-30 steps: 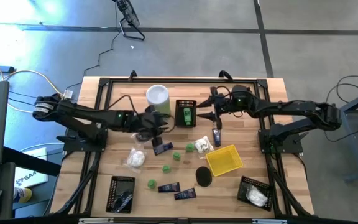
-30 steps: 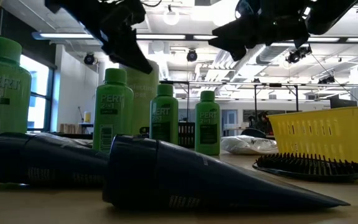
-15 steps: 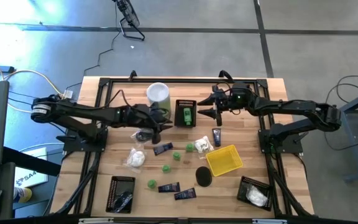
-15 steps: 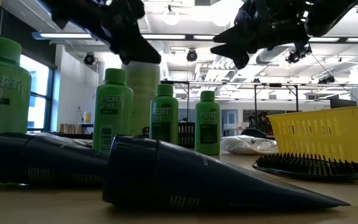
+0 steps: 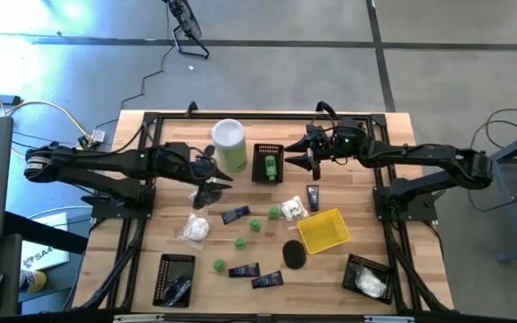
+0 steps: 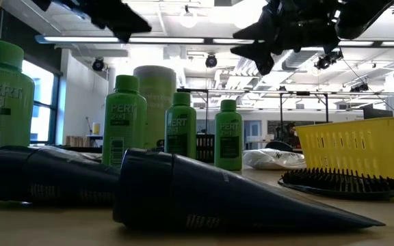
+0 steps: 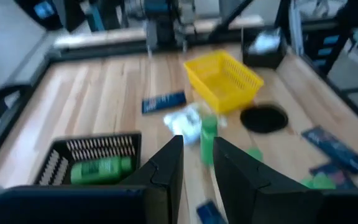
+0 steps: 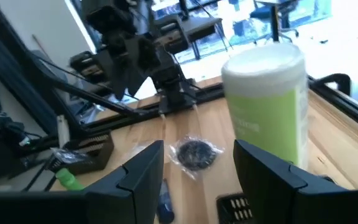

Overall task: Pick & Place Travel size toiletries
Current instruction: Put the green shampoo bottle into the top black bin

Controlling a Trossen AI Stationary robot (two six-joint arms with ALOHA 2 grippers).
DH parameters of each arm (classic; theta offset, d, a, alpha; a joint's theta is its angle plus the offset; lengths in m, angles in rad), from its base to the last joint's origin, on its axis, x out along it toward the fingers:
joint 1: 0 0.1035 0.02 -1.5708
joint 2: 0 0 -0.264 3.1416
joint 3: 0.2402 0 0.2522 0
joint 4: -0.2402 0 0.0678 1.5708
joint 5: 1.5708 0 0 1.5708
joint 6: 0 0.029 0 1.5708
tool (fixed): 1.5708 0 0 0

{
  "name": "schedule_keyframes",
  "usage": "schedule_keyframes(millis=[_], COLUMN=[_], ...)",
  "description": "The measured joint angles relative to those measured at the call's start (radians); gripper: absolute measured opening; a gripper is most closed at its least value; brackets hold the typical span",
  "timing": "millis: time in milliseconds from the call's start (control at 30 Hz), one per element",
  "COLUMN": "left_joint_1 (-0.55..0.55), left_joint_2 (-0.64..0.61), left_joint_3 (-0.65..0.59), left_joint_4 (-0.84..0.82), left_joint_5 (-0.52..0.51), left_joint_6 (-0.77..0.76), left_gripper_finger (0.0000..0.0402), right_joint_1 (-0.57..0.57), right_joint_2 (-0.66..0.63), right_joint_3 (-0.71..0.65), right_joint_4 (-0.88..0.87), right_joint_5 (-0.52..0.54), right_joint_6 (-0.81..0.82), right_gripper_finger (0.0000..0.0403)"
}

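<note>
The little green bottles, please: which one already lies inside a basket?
The green bottle lying in the black basket by the tall canister; the others sit loose on the table.

"PERT 2 in 1" readable in white on the little green bottle [image 6: 124, 119] at centre-left of the low view. "PERT" and part of "COMPLETE" showing on the big green bottle [image 6: 4, 102] at the near edge. Print on the dark navy tubes [image 6: 231, 198] too small to read.

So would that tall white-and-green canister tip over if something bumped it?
Probably. The canister stands upright, tall for its base, so a high nudge could topple it. Being round, it might then roll across the table. Its weight cannot be judged.
</note>
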Motion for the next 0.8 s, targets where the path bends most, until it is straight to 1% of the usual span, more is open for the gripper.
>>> schedule_keyframes(millis=[100, 167, 367, 467, 633, 800], left_joint_1=[0.0, 0.0, 0.0, 0.001, 0.0, 0.0], left_joint_2=[-0.068, -0.116, -0.319, -0.433, -0.607, -0.716], left_joint_3=[-0.054, -0.11, -0.299, -0.354, -0.405, -0.423], left_joint_4=[0.012, 0.065, 0.162, 0.17, 0.157, 0.154], left_joint_5=[0.003, 0.006, 0.006, 0.006, 0.02, 0.022], left_joint_6=[0.002, 0.001, -0.028, -0.048, -0.078, -0.077], left_gripper_finger=[0.0083, 0.0083, 0.0083, 0.0083, 0.0083, 0.0083], right_joint_1=[0.034, 0.055, 0.1, 0.115, 0.132, 0.146], right_joint_2=[0.0, 0.0, 0.0, 0.0, 0.0, 0.0], right_joint_3=[0.0, 0.0, 0.0, 0.0, 0.0, 0.0], right_joint_4=[0.014, 0.02, 0.034, 0.042, 0.037, 0.03], right_joint_5=[0.0, -0.001, 0.0, 0.0, 0.0, 0.0], right_joint_6=[-0.011, -0.013, -0.014, -0.014, -0.036, -0.092], right_gripper_finger=[0.0187, 0.0187, 0.0187, 0.0187, 0.0187, 0.0187])
